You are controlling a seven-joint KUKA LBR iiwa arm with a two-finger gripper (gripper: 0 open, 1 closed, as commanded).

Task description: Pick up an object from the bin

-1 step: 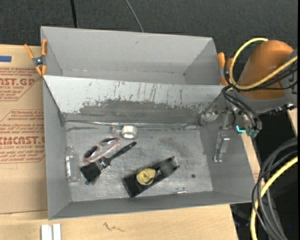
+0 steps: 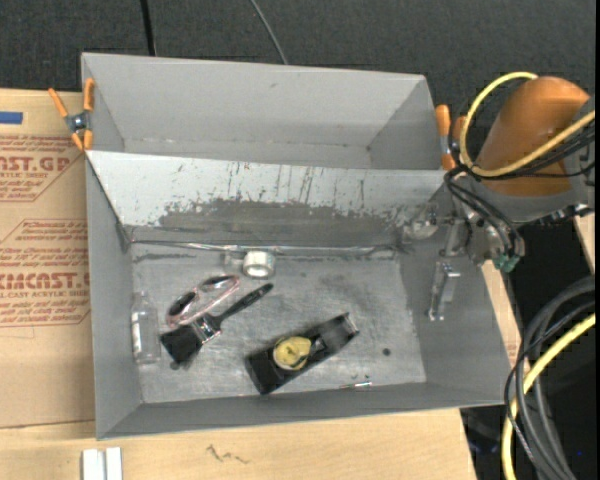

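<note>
My gripper (image 2: 438, 296) hangs over the bin's right slanted wall, above the floor and touching no loose thing. The nearest thing is a black oblong object with a round yellow middle (image 2: 300, 353), lying aslant on the floor to the gripper's lower left. Further left, a black-handled brush (image 2: 216, 322) lies diagonally. A pair of pink-rimmed glasses (image 2: 202, 298) rests against it.
A small silver cylinder (image 2: 257, 263) stands near the back wall's foot. A clear plastic piece (image 2: 141, 334) lies by the left wall. The arm with its orange cover and yellow cables stands over the bin's right rim.
</note>
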